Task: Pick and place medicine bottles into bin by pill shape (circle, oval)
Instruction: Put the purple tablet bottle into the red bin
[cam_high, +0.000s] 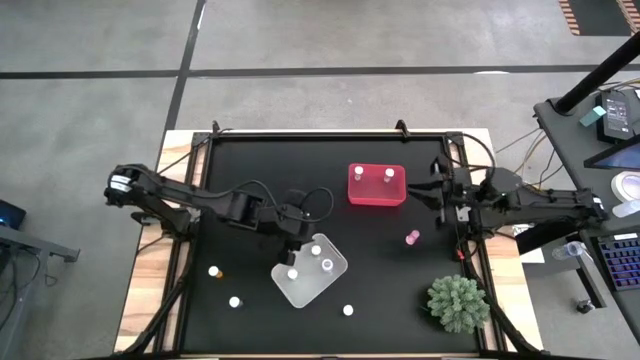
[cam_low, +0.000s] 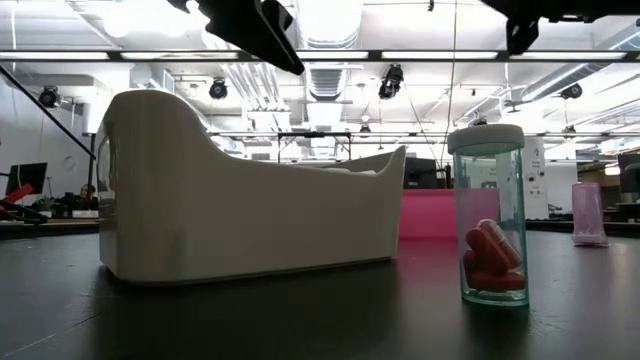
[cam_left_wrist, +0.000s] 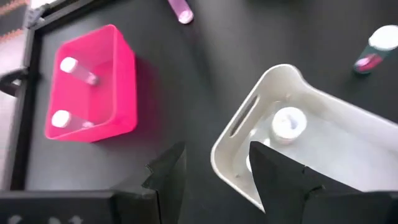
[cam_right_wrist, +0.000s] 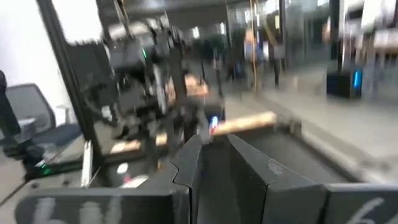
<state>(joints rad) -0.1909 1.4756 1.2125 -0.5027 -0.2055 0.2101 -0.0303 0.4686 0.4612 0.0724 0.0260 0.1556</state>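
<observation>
Teal bottle (cam_low: 489, 215) stands before white bin (cam_low: 250, 215).

1. Two white-capped medicine bottles (cam_high: 358, 172) lie in the pink bin (cam_high: 377, 199).
2. Three stand in the white bin (cam_high: 300, 291).
3. A pink bottle (cam_high: 411, 238) stands alone on the counter (cam_high: 380, 260).
4. Three more stand scattered near the counter's front edge, one with red oval pills (cam_low: 489, 248).
</observation>
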